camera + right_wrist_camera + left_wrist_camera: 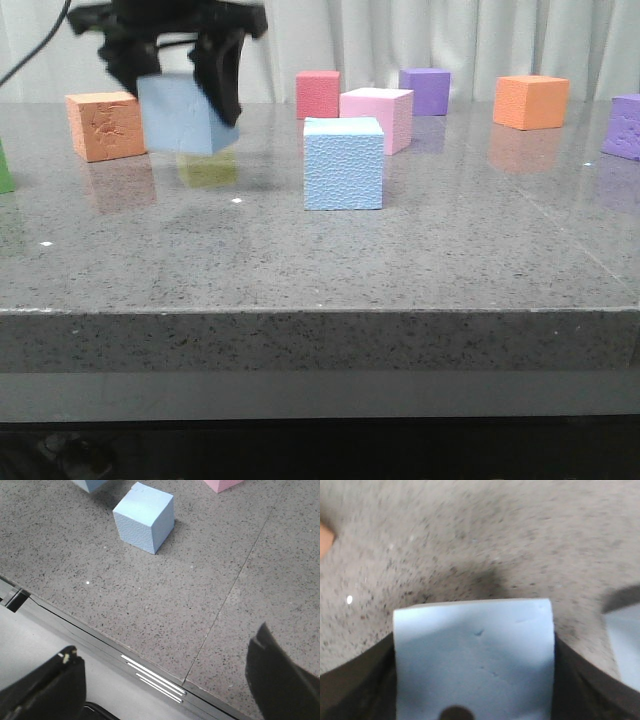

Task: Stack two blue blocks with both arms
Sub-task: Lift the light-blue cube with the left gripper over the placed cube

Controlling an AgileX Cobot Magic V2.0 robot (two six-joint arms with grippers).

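- My left gripper (185,95) is clamped on one blue block (181,113), held clear above the table (320,260), near the orange cube (105,125).
- The second blue block (343,163) rests on the table, centre, just before the pink cube (380,117).
- My right gripper (165,680) has its fingers spread wide, holding nothing.

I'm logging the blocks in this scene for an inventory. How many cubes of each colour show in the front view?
Blue: 2, one held, one on the table
Orange: 2
Purple: 2
Pink: 1
Red: 1
Yellow-green: 1
Green: 1, a sliver at the edge
Total: 10
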